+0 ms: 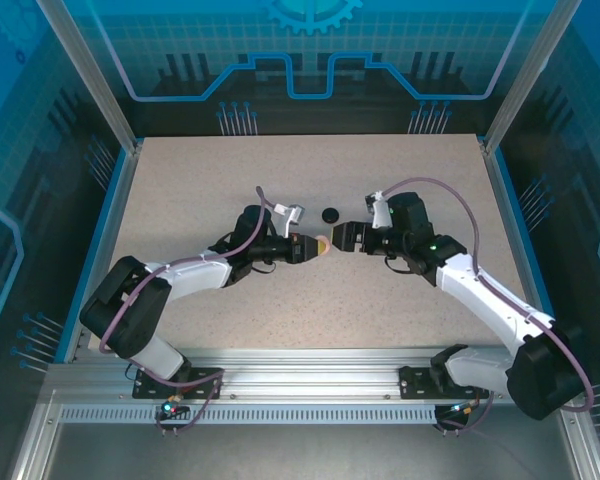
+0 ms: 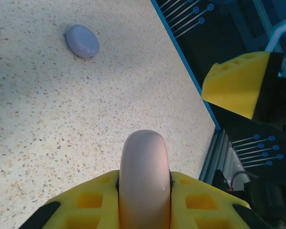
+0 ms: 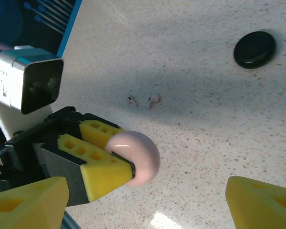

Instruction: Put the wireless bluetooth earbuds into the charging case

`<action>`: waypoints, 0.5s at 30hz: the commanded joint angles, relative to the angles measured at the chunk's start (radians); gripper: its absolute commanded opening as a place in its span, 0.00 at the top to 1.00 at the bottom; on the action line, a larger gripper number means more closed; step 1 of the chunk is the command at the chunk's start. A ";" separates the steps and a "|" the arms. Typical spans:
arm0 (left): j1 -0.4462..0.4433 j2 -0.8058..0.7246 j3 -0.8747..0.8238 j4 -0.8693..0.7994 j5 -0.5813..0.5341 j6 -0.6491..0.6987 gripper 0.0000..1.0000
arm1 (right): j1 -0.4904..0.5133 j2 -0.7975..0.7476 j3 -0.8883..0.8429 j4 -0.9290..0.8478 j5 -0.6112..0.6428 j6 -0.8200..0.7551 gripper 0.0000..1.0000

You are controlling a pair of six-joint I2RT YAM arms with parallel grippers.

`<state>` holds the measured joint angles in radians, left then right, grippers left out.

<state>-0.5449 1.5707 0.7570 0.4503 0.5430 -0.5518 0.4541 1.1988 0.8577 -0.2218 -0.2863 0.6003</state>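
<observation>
Well, my left end effector [image 1: 315, 245] is clamped on the pink case [image 1: 323, 243], its yellow fingers [image 2: 93, 202] pressing the round shell from both sides and holding it on edge above the tabletop [image 1: 230, 180]. The case's lid is down, as far as I can tell. My right end effector [image 1: 340, 238] faces it from the other side with its jaws spread wide and nothing between them, near the case but not touching. In my left wrist view one of its yellow fingers [image 2: 238, 83] hangs off to the upper right, past the table's blue edge. From my right wrist I see two tiny earbuds [image 3: 143, 100] lying side by side on the speckled surface, just beyond the pink case and apart from it. They are too small for me to name their colour with any confidence. The black case [image 1: 330, 214] lies shut and flat farther out, between my two wrists and a little behind them. The lavender case [image 2: 82, 41] rests on the tabletop well ahead of my left fingers, also shut. Nothing lies between my open right jaws and the held case.
</observation>
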 commanded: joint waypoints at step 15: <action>0.030 -0.052 -0.003 0.059 0.095 0.010 1.00 | 0.022 0.069 -0.049 0.102 -0.026 -0.030 0.14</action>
<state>-0.5240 1.5539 0.7567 0.4622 0.6010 -0.5472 0.4648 1.2510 0.8253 -0.1535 -0.3000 0.5861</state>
